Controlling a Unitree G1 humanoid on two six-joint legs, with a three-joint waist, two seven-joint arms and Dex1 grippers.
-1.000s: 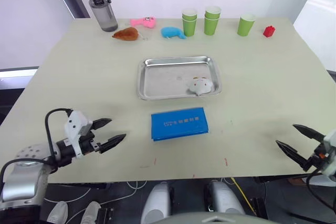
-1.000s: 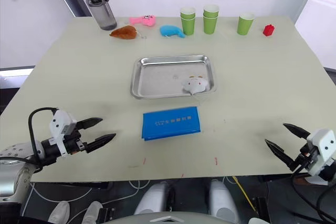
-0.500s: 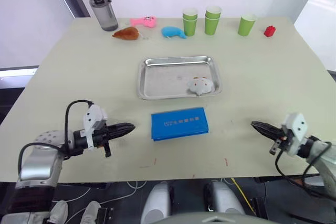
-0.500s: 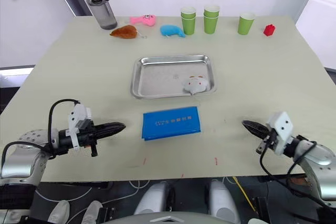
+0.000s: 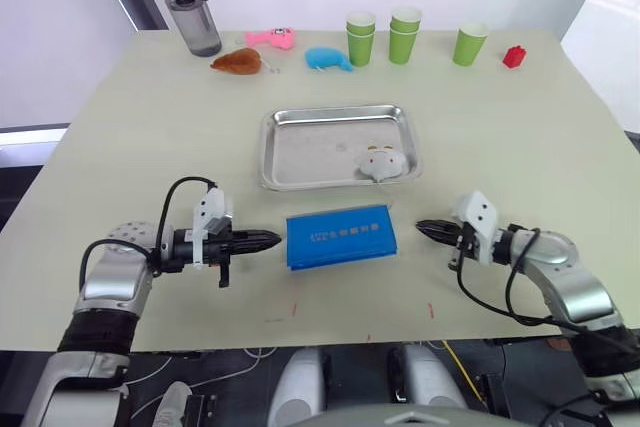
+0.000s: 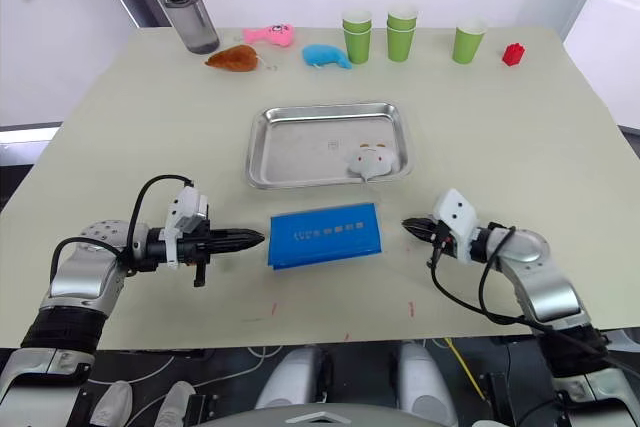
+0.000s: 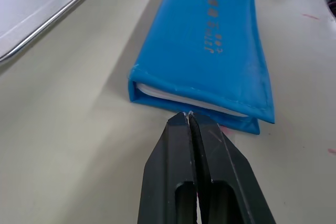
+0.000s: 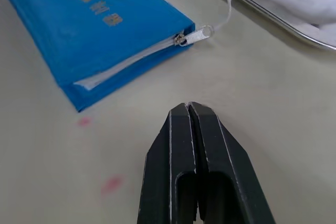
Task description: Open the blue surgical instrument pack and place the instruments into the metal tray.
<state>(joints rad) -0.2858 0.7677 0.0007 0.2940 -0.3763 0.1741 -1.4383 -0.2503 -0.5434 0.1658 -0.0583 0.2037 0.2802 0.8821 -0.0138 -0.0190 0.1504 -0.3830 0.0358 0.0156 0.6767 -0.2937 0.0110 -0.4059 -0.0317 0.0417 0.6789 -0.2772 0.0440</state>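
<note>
The blue surgical instrument pack lies closed and flat on the table, just in front of the metal tray. Gold lettering shows on its cover. The instruments are hidden inside it. My left gripper is shut, its tip right at the pack's left end with nothing held. On the other side my right gripper is also shut, pointing at the pack's right end a short way off. A clasp on a white cord lies at that end. A white plush toy lies in the tray's right front corner.
Along the far edge stand a dark-capped bottle, two green cup stacks, a single green cup and a small red object. A pink toy, a brown toy and a blue toy lie there too.
Both grippers went from open to shut. Both arms moved inward from the table's front corners to either end of the pack.
</note>
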